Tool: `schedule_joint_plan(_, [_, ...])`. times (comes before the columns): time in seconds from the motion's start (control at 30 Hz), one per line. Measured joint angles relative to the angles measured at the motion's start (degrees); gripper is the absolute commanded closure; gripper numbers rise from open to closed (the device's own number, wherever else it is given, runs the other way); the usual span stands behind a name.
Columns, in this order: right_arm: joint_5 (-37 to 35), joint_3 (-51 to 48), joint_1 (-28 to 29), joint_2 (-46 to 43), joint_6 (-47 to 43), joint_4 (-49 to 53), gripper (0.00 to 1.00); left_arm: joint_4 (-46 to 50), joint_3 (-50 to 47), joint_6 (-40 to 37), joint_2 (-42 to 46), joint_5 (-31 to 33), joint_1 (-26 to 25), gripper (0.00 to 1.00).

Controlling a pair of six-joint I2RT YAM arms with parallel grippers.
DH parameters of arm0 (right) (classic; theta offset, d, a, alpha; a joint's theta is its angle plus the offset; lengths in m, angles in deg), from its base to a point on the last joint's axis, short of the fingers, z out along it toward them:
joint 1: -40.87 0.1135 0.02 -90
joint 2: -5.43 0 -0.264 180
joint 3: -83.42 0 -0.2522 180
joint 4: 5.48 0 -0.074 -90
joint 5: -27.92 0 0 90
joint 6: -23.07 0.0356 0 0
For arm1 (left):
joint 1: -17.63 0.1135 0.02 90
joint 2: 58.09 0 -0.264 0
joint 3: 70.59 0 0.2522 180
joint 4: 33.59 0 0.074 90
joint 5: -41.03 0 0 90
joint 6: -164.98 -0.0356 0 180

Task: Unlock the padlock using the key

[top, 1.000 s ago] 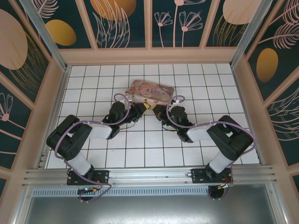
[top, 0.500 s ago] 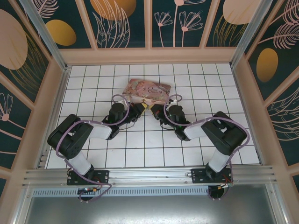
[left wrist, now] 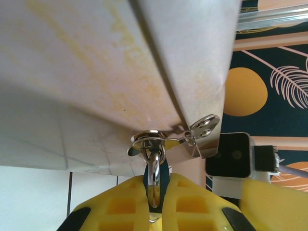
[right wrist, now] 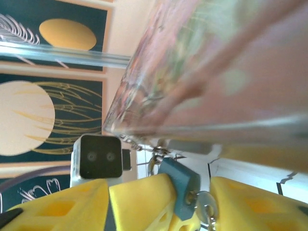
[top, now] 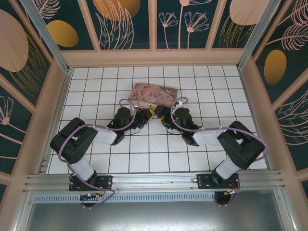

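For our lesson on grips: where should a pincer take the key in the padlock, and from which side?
Probably the key by its flat round head, a pad per face, from below the padlock: only the head protrudes.

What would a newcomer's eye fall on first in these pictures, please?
The pink tin on the tiled table, with the left claw and right claw meeting at its near edge. Close up, a blue padlock hooks through the tin's clasp, pinched by the left claw, a key at its base.
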Motion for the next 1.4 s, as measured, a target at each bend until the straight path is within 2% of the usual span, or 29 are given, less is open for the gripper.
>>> schedule_joint_plan(0.17, [0.1, -1.5, 0.3, -4.5, -1.9, 4.3, 0.21, -0.2, 0.2, -0.1, -1.1, -1.3, -0.7, 1.0])
schedule_joint_plan(0.4, [0.0, -6.0, 0.4, -13.2, -3.9, 10.2, 0.19, 2.6, 0.5, -1.2, -2.3, -1.9, -0.9, 1.0])
schedule_joint_plan(0.57, [-0.1, -8.6, 1.0, -19.8, -6.3, 16.2, 0.24, 5.1, 1.0, -2.3, -2.5, -1.6, -0.9, 1.0])
schedule_joint_plan(0.7, [-1.9, -7.9, 3.0, -22.7, -11.4, 24.3, 0.34, 6.6, 1.9, -3.2, -2.5, -1.7, -0.8, 1.0])
schedule_joint_plan(0.77, [-4.7, -5.8, 5.2, -23.0, -15.9, 30.0, 0.41, 7.2, 2.1, -3.6, -2.5, -1.7, -0.8, 1.0])
schedule_joint_plan(0.97, [-18.8, 3.2, 13.1, -19.4, -27.8, 41.5, 0.49, 9.8, 2.9, -4.7, -2.5, -2.0, -0.7, 1.0])
schedule_joint_plan(1.17, [-35.0, 7.3, 19.8, -10.3, -35.1, 45.8, 0.57, 11.6, 3.2, -5.4, -2.1, -2.5, -0.7, 1.0])
schedule_joint_plan(1.4, [-46.2, 7.4, 22.5, -1.1, -38.6, 47.0, 0.62, 12.8, 3.8, -5.7, -1.5, -3.3, -0.7, 1.0])
